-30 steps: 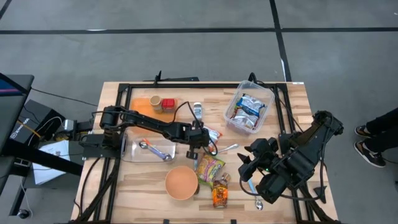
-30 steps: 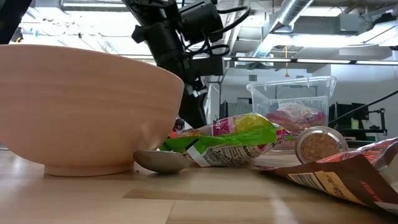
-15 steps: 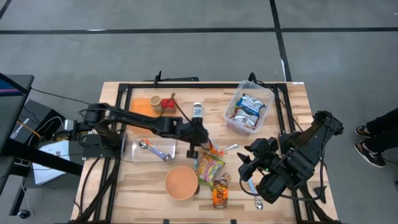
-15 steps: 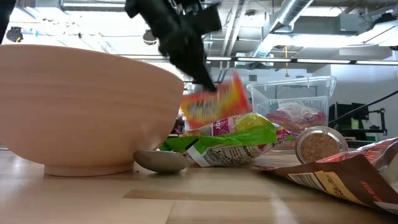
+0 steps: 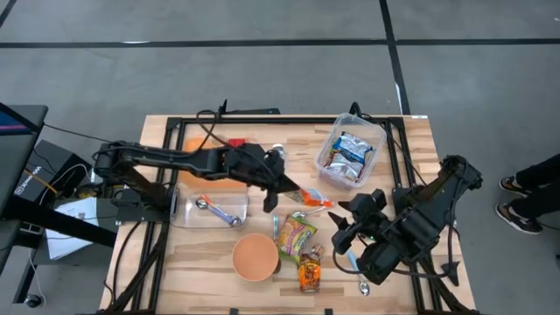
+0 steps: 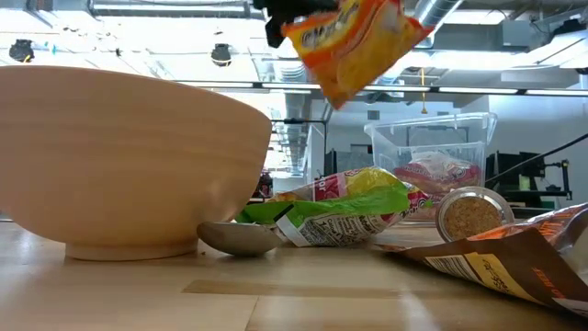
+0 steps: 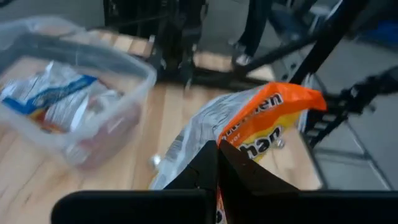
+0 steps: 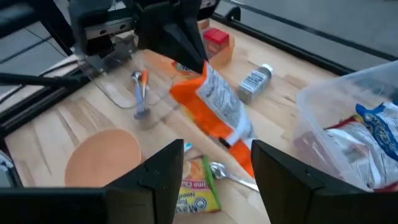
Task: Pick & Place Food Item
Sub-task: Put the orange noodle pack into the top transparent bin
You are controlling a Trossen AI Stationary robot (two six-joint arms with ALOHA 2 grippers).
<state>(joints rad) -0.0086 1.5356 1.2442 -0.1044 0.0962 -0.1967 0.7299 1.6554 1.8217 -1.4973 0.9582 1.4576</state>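
Note:
My left gripper (image 5: 280,186) is shut on an orange and white snack packet (image 5: 313,197), high above the middle of the table. The packet also shows in the low view (image 6: 354,41), the left wrist view (image 7: 261,121) and the right wrist view (image 8: 214,112). My right gripper (image 8: 217,180) is open and empty, hovering right of the packet near the table's right front (image 5: 346,233). A clear bin (image 5: 350,156) with several packets stands at the far right. My left gripper pinches one end of the orange packet (image 7: 214,146) between its two fingers, slanting down from the table's left. The packet hangs tilted below and beyond the fingers, lifted clear of the table and of the things under it.
A wooden bowl (image 5: 255,256), a green packet (image 5: 296,234) and a brown packet (image 5: 309,273) lie near the front. A spoon (image 5: 311,213) lies beside them. A clear tray (image 5: 210,210), an orange plate (image 5: 203,149) and a spice bottle (image 5: 278,154) are at the left and far side.
My left gripper has gone up with the orange packet. The packet has been lifted from behind the green packet and now hangs clear, high above the table, a little toward the right edge.

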